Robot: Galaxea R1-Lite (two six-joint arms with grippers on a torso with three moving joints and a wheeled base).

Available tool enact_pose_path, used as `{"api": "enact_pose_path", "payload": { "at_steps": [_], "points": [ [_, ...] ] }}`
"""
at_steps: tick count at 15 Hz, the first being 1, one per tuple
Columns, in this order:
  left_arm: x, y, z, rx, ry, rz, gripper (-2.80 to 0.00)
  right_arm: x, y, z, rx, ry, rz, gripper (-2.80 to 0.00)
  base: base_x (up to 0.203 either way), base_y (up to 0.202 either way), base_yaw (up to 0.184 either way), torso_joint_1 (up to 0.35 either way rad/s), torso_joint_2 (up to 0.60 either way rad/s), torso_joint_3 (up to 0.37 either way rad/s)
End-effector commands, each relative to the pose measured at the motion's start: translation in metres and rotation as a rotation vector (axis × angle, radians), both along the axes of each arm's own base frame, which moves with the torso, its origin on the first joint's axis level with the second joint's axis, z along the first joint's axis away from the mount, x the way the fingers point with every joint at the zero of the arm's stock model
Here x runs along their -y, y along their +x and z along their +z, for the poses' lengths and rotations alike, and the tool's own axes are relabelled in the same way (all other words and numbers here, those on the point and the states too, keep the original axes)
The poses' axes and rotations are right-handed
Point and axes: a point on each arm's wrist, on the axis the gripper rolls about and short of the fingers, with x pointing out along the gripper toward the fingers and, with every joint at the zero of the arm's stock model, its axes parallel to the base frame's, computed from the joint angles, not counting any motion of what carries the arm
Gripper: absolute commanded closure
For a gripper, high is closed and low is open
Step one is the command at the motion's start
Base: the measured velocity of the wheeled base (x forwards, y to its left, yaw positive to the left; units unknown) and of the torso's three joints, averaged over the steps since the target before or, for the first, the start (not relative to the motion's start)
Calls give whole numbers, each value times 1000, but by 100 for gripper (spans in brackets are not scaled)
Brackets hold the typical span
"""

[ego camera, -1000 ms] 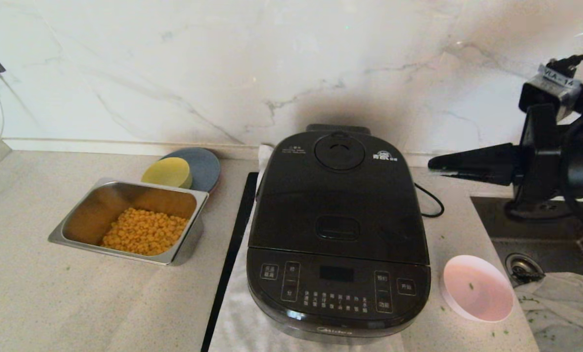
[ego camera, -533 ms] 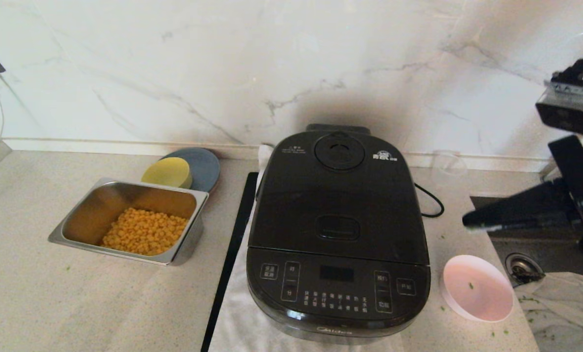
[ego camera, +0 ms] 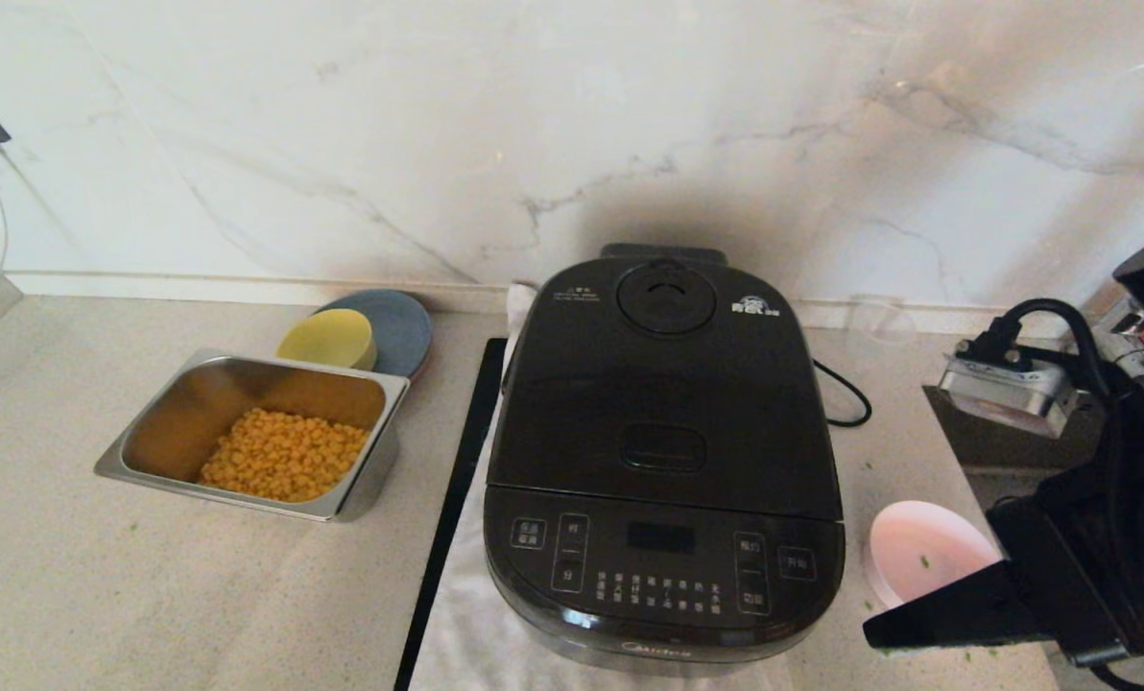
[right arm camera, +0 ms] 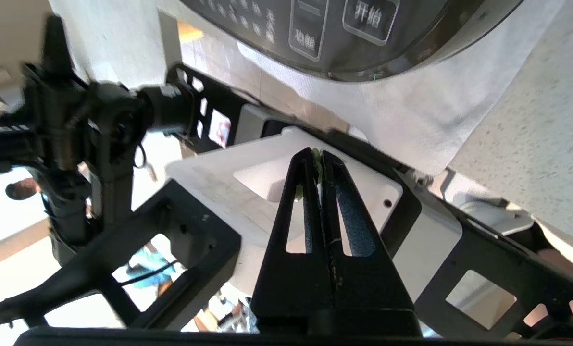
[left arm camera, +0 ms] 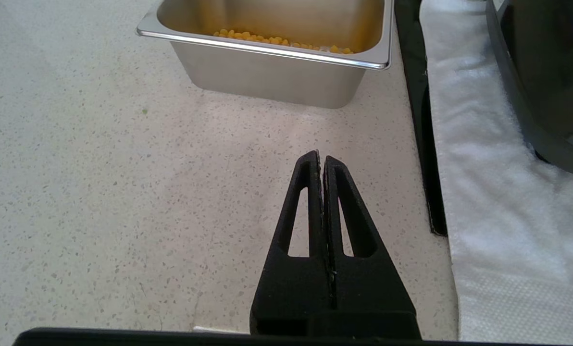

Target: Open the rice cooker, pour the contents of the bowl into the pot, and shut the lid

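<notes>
At the lower right of the head view, nearest the camera, the right hand (ego camera: 874, 635) hangs low with its two black fingers pressed flat together and nothing gripped between them; its tip points toward the frame's left and covers the near edge of the small round pale pink-white bowl (ego camera: 922, 559). In the right wrist view a few green scraps cling to the closed fingertips (right arm camera: 315, 161). That bowl sits on the speckled beige stone surface (ego camera: 73, 576), just right of the cooker's front corner, and holds only a fleck or two of chopped green herb bits (ego camera: 924, 561); more flecks lie scattered on the surface around it.

Low in the left wrist view, the left hand (left arm camera: 319, 158) is parked above bare surface, its fingers also closed on nothing.

Centre frame in the head view, the large glossy black rounded-square rice cooker (ego camera: 663, 547) stands on a white cloth (ego camera: 476, 633), its button panel facing the camera. Its hinged black lid (ego camera: 668, 384) is down, so the inner pot is hidden.

Left of centre, a rectangular steel tray (ego camera: 140, 437) holds yellow corn kernels (ego camera: 284, 465). Behind it, a small yellow bowl (ego camera: 327, 338) sits on a blue-grey plate (ego camera: 404, 326), near the white marble wall (ego camera: 438, 125).
</notes>
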Motion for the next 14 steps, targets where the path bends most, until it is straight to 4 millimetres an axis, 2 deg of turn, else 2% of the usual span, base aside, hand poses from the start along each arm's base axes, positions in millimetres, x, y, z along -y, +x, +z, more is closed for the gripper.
{"api": "enact_pose_path", "payload": {
  "at_steps": [1, 14],
  "points": [
    [0, 1, -2, -7, 0, 0, 0, -7, 3, -10, -29, -18, 18, 0, 0, 0, 0, 0, 0, 0],
    [0, 1, -2, -7, 0, 0, 0, -18, 17, -11, -6, 11, 6, 0, 0, 0, 0, 0, 0, 0]
  ]
}}
